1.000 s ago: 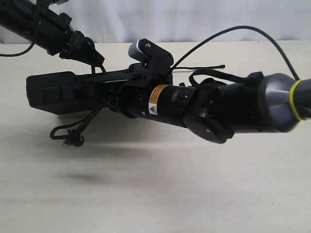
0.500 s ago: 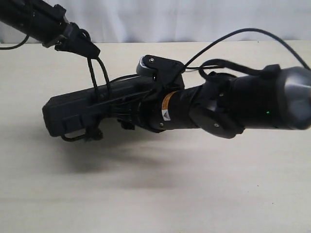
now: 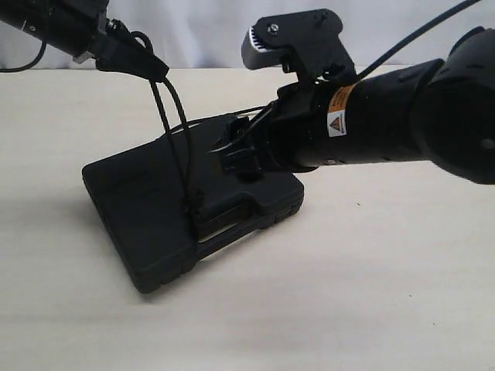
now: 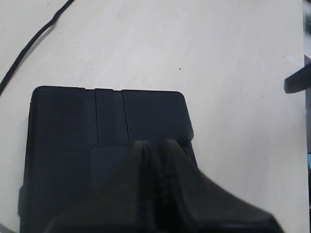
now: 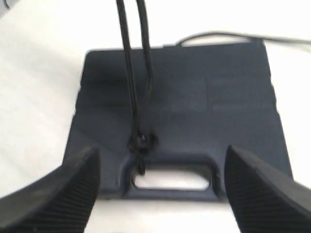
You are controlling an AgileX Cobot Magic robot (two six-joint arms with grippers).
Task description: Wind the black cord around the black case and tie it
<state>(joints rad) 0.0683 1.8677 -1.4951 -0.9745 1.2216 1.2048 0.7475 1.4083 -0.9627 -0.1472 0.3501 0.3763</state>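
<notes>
**Jaws clenched on the black cord (image 3: 179, 139), tie not yet snug**

High above the black case (image 3: 131, 201), the left gripper (image 3: 147, 66) has its jaws clenched on two strands of the black cord. In the left wrist view its fingers (image 4: 146, 160) are pressed together. Both strands hang down loosely to a small knot (image 5: 141, 141) on the lid, just beside the handle cutout (image 5: 170, 180). The right gripper (image 5: 161, 162) hangs over the handle edge with its jaws released and spread wide, grasping nothing. The case lies on the pale surface (image 3: 348, 294), near the middle of it.

The right arm has just set the case down; drawing the tie tight is still to come. To do it well, the left arm should probably pull steadily along the line of the strands, not sideways. That way the knot seats against the lid and does not drag the case. The case looks light enough to lift or slide under that pull. The free right jaws could usefully bear down on the lid, or pinch the cord close to the knot, as an anchor. Whether the cord passes beneath the case cannot be seen.
</notes>
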